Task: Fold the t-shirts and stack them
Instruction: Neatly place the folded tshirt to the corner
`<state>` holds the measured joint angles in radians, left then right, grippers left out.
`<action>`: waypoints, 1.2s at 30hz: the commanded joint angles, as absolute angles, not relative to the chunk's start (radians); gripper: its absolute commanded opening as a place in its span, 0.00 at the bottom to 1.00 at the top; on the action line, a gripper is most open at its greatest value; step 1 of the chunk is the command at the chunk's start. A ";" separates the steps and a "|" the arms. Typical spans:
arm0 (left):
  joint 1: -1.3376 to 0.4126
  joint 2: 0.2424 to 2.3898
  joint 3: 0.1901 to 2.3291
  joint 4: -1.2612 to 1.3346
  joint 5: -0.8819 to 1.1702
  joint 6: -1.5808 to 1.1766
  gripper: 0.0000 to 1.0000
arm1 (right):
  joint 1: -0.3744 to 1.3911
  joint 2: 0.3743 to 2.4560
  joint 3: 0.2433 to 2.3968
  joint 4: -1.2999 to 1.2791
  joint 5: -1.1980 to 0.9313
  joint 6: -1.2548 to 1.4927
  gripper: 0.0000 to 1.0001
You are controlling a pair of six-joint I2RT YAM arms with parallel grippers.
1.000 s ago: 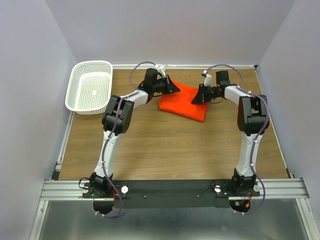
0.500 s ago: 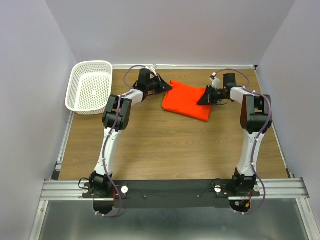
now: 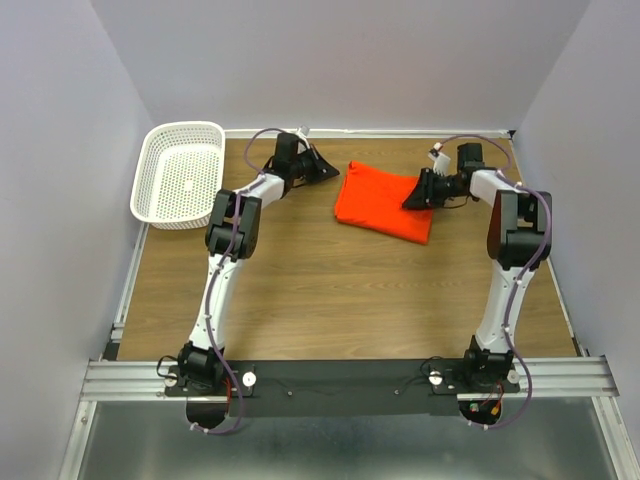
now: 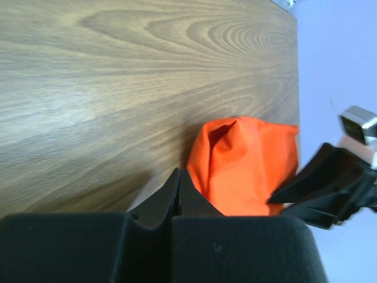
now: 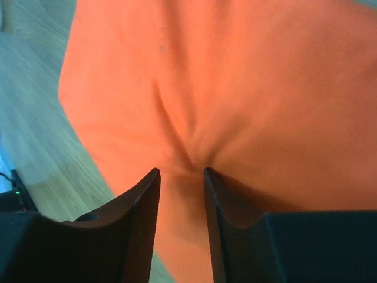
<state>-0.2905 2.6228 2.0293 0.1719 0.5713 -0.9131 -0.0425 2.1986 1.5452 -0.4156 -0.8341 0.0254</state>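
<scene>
Your t-shirt [image 3: 383, 201] lies folded into a compact orange-red bundle on the far half of the wooden surface [image 3: 330, 280], right of centre and well apart from the white basket [image 3: 180, 175] at the far left corner.

Your right end effector [image 3: 418, 192] sits low over the bundle's right side. In the right wrist view its fingers [image 5: 141, 200] stand narrow, and the fabric puckers into a crease that runs down between them, and it is letting go of the t-shirt [image 5: 247, 88].

Your left end effector [image 3: 322, 168] lies just beside the bundle's left edge. In the left wrist view its fingers [image 4: 162, 197] are pressed together with nothing between them, and the t-shirt [image 4: 244, 165] sits just past their tips.
</scene>
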 commanded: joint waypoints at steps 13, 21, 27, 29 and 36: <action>-0.282 1.613 1.224 0.523 0.218 -0.543 0.36 | -0.074 1.838 1.370 -0.499 -0.439 -0.028 1.00; -0.230 1.218 0.922 0.498 0.297 -0.540 0.67 | -0.078 1.951 1.327 -0.456 -0.571 0.049 0.98; -0.221 1.069 0.891 0.342 0.365 -0.462 0.66 | -0.078 1.965 1.295 -0.442 -0.526 0.090 0.95; -0.222 1.045 0.864 0.308 0.390 -0.462 0.66 | -0.080 1.997 1.281 -0.442 -0.554 0.109 0.93; -0.245 1.063 0.658 0.499 0.532 -0.598 0.66 | -0.100 2.005 1.253 -0.448 -0.615 0.089 0.91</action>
